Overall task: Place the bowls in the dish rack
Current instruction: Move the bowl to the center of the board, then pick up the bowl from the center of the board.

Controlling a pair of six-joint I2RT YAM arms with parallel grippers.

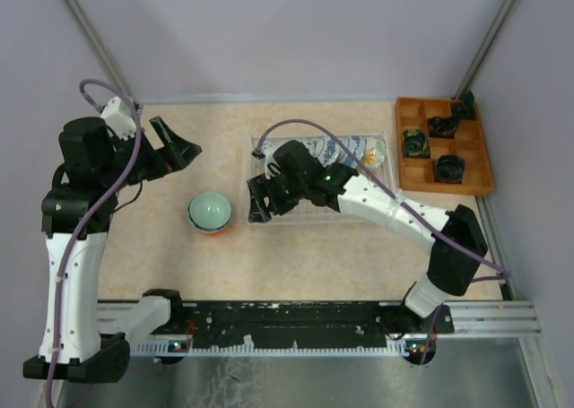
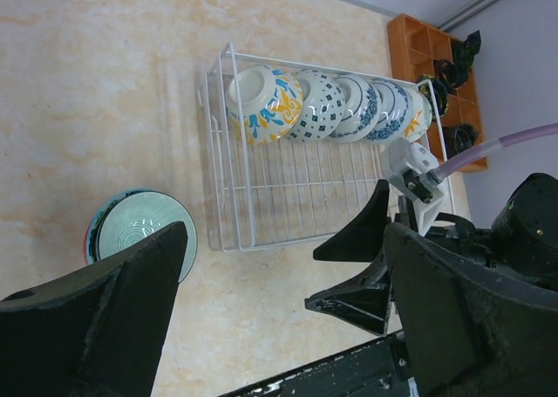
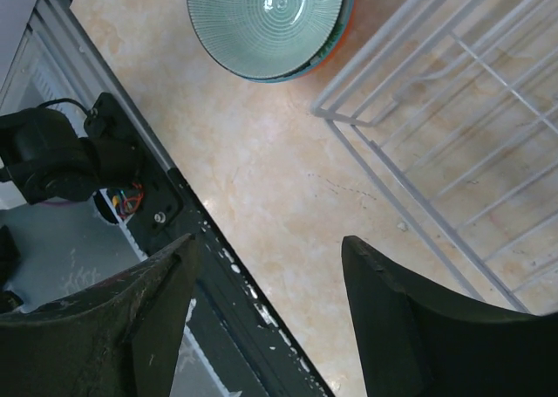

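A green-patterned bowl [image 1: 210, 212] stands upright on the table left of the dish rack [image 1: 309, 218], with orange showing under its rim. It also shows in the left wrist view [image 2: 139, 231] and the right wrist view [image 3: 266, 17]. Several blue-patterned bowls [image 2: 336, 107] and one yellow-and-blue bowl [image 2: 264, 103] stand on edge in a row along the rack's far side [image 1: 354, 148]. My right gripper [image 1: 267, 209] is open and empty over the rack's near left corner [image 3: 349, 122]. My left gripper [image 1: 186, 152] is open and empty, raised above the table, up and left of the green bowl.
An orange wooden compartment tray [image 1: 444, 182] with black items stands at the back right. A black rail [image 1: 296, 316] runs along the table's near edge. The near part of the rack [image 2: 279, 196] holds nothing.
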